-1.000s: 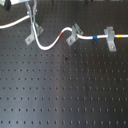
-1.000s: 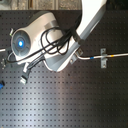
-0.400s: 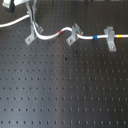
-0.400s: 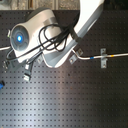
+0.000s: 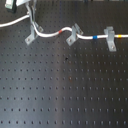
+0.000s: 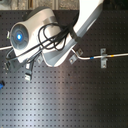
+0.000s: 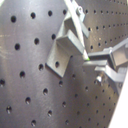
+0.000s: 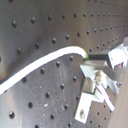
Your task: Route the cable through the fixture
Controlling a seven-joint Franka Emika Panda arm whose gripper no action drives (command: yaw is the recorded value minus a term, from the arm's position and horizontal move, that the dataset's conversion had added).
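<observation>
Long thin white cable point(image 5: 50, 36) with red band, passing through slim light-grey metal fixture point(image 5: 33, 31) at the first exterior view's far left; gripper point(image 8: 92, 60) fingers pinching the cable.

Three grey clips are standing in a row near the top of the first exterior view: the slim fixture point(image 5: 32, 34) at the first exterior view's left, a second clip point(image 5: 74, 35) in the middle, a third clip point(image 5: 110, 39) at the right. The cable point(image 5: 50, 35) is running between them, blocking passage across that line. The dark perforated board point(image 5: 65, 90) is lying bare below the row. In the second exterior view the arm point(image 6: 55, 40) is hanging over the upper left of the board.
</observation>
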